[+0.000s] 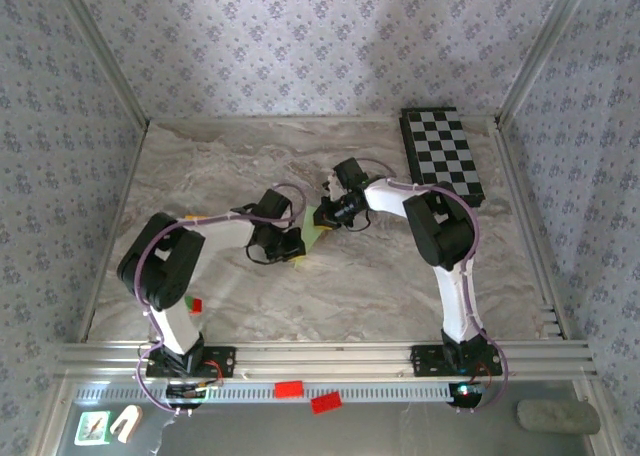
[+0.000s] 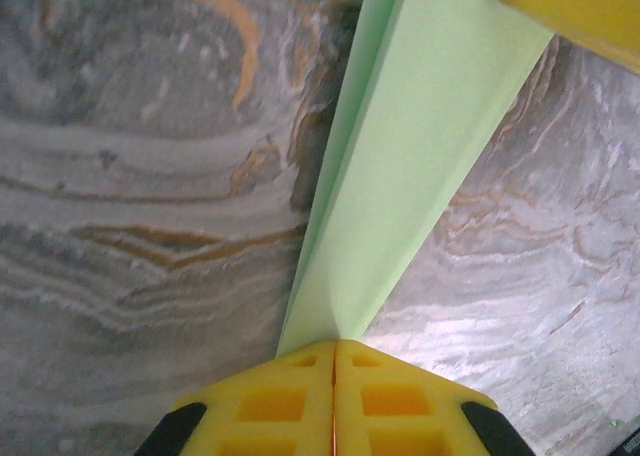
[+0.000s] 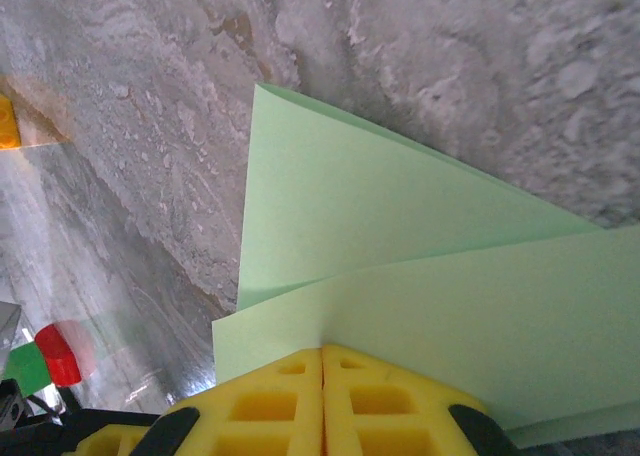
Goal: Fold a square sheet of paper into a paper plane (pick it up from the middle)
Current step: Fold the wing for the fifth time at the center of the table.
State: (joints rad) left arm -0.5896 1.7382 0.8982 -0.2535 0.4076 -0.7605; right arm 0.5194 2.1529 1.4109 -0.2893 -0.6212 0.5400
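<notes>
Paper, light green and folded along a long crease, spans the gap between the two grippers over the middle of the marble table (image 1: pixel 200 176). In the top view we see the green paper (image 1: pixel 318 228) as a short strip. The left gripper (image 1: pixel 299 244) is at its near-left end and the right gripper (image 1: pixel 331 216) at its far-right end.

From the left wrist, the yellow pads (image 2: pixel 390 396) are pressed together on the narrow end of the paper. The paper runs away as a long folded band towards a yellow finger (image 2: pixel 575 6) of the other arm. From the right wrist, we find that pincer also clamped on the paper's edge, with two layers fanning apart beyond it. We cannot tell whether the paper touches the table.

A red block (image 1: pixel 196 304) and a green block (image 3: pixel 25 366) lie together near the table's near-left corner. A checkered board (image 1: pixel 443 156) lies at the far-right corner, well apart from the paper.
</notes>
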